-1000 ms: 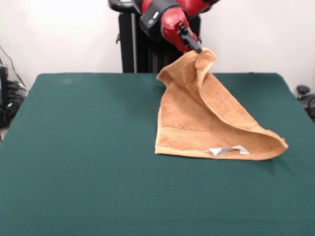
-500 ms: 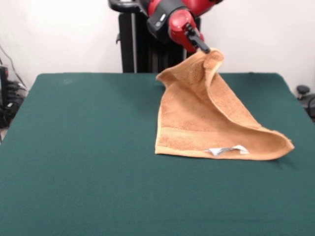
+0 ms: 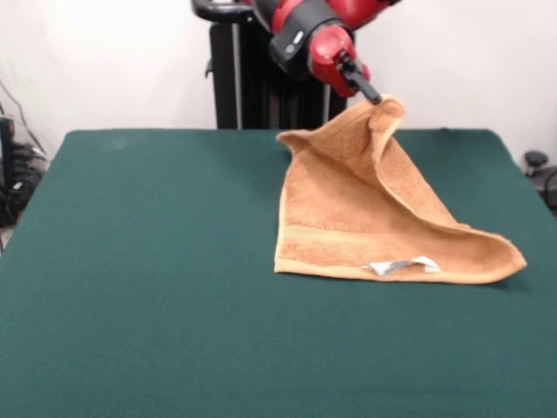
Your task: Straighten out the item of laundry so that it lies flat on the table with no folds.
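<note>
The orange-tan towel (image 3: 365, 213) lies on the right half of the dark green table (image 3: 139, 279), with its far corner lifted off the top. My gripper (image 3: 376, 100) is shut on that raised corner, above the table's far right part. The cloth hangs from it in a folded sheet down to the near hem. The near hem rests on the table, with the woven band and the small white tag (image 3: 400, 265) showing. The towel's right side is doubled over in a long fold that ends in a point at the right (image 3: 513, 261).
The robot's black pedestal (image 3: 252, 87) stands behind the table's far edge. Cables and dark gear sit off the table's left edge (image 3: 13, 174), and a dark object at the right edge (image 3: 538, 165).
My gripper has moved right and slightly toward the camera with the towel corner. The lifted fold has stretched, and the towel's right point has slid further right.
</note>
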### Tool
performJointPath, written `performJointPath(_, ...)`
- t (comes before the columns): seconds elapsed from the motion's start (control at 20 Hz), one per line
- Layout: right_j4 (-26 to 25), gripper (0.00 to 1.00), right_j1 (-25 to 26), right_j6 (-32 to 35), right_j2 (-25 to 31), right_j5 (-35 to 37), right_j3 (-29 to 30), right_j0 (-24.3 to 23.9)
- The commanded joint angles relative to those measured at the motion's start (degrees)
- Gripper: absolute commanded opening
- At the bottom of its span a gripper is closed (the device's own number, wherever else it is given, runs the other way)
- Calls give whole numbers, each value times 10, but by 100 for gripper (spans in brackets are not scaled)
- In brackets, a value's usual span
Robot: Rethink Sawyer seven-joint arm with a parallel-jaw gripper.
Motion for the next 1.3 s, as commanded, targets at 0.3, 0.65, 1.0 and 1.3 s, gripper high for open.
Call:
performJointPath(0.3,-17,0,46,184,182,-109,132,46)
performJointPath(0.65,-16,0,23,182,201,-105,160,51)
performJointPath(1.0,-17,0,15,183,224,-90,188,68)
performJointPath(1.3,-19,0,8,184,249,-59,219,99)
